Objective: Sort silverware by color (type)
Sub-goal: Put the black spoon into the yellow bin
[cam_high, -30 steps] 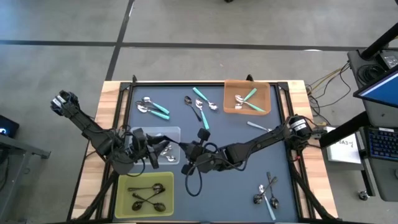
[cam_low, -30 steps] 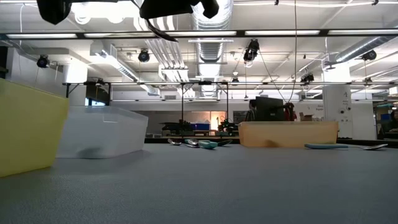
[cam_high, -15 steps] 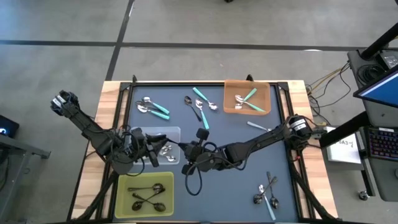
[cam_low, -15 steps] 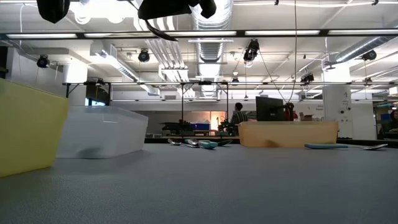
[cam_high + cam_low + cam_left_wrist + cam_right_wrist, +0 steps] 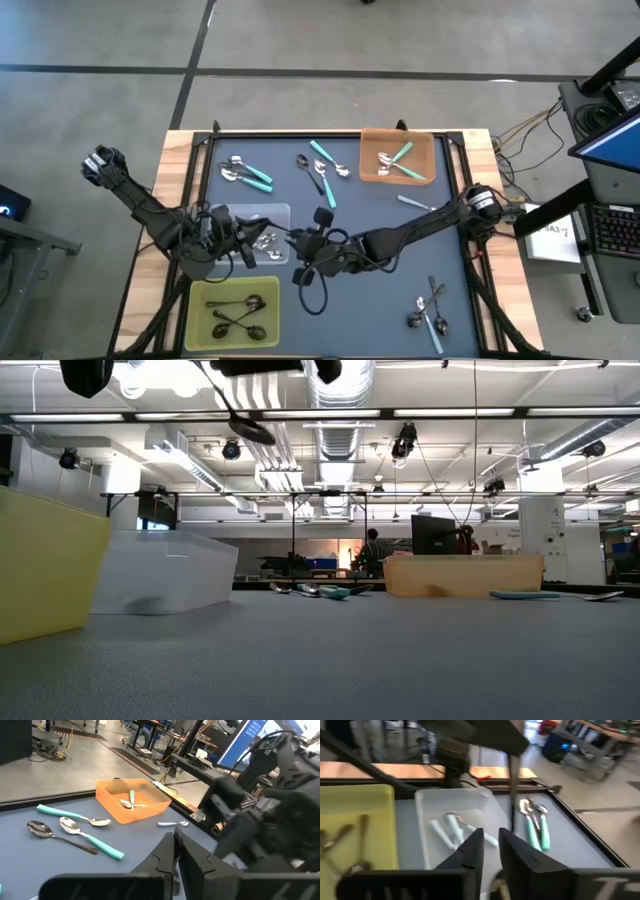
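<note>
Since a second ago your left gripper [image 5: 262, 243] has pressed its fingers together over the clear tray [image 5: 281, 214], while your right gripper [image 5: 297, 243], just beside it, has parted its fingers slightly; the left now holds a dark spoon that the right is letting go. Pale blue spoons [image 5: 451, 828] lie in that tray, dark ones [image 5: 238, 313] in the yellow tray [image 5: 198, 296], teal ones in the orange tray [image 5: 368, 141]. You are mid-handover; next, carry the dark spoon to the yellow tray with your left gripper.

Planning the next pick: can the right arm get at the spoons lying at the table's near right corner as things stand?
Probably yes. The spoons lie loose on bare mat on the right arm's own side, with no tray over them; the right gripper hovers mid-table beside the clear tray and would only need to finish letting go of the dark spoon and swing back.
</note>
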You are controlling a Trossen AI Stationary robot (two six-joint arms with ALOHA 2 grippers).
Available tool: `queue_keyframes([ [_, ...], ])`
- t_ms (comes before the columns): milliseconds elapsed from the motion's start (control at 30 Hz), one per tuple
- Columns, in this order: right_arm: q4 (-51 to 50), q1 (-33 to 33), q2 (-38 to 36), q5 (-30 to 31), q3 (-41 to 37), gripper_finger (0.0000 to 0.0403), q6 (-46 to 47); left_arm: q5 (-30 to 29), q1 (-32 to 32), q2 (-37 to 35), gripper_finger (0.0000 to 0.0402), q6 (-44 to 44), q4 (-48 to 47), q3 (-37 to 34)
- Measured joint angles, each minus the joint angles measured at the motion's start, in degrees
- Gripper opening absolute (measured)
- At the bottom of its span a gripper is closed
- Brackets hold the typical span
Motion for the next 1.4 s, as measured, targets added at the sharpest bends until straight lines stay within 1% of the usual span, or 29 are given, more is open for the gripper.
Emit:
queue_keyframes([
  [100,-2.94,0.1,-1.42,-2.5,0.97,0.0088,-0.03,0.9,-0.04,-0.02,0.0,-0.13,-0.03,0.0],
  [200,-11.88,-0.02,-3.93,-4.91,2.34,0.0116,2.56,5.8,-0.11,-0.21,0.0,-0.31,-0.04,0.0],
  [300,-26.14,-0.02,-7.26,-7.69,4.93,0.0133,10.33,13.98,-0.19,-0.89,0.0,-0.92,0.02,0.1],
  [400,-41.86,0.01,-9.91,-10.96,7.84,0.0137,21.22,24.29,-0.78,-1.18,0.0,-1.39,-0.23,1.66],
  [467,-51.04,0.01,-11.34,-14.21,8.79,0.0136,27.61,31.41,-1.32,-1.29,0.0,-1.69,-2.17,3.57],
  [500,-54.85,0.01,-11.91,-16.19,8.83,0.0134,30.37,34.88,-1.55,-1.29,0.0,-2.15,-4.23,4.98],
  [567,-61.75,0.14,-13.07,-20.14,8.75,0.0128,34.85,41.02,-2.07,-1.2,0.0,-3.77,-11.8,8.59],
  [667,-71.02,0.9,-13.7,-23.46,8.61,0.0118,39.6,49.26,-2.58,0.07,0.0,-7.06,-28.28,16.24],
  [767,-77.7,2.16,-13.42,-24.37,8.5,0.011,42.84,55.48,-2.85,2.87,0.0,-9.84,-45.39,23.78],
  [867,-79.82,3.57,-12.76,-24.48,8.31,0.0107,45.2,59.5,-2.86,6.68,0.0,-10.98,-57.67,29.28],
  [933,-80.18,4.74,-12.1,-24.48,8.26,0.0107,45.74,62.21,-2.81,9.27,0.0,-10.2,-60.69,31.24],
  [1067,-80.22,7.62,-10.09,-25.08,8.26,0.0107,47.03,68.62,-2.85,14.05,0.0,-6.55,-60.42,31.14],
  [1233,-80.95,10.05,-7.18,-30.89,8.17,0.0107,47.3,71.92,-2.81,20.22,0.0,-2.13,-60.78,29.76],
  [1400,-83.95,11.74,-4.76,-34.41,8.12,0.0107,49.85,76.34,-2.75,25.57,0.0,2.88,-59.92,30.63],
])
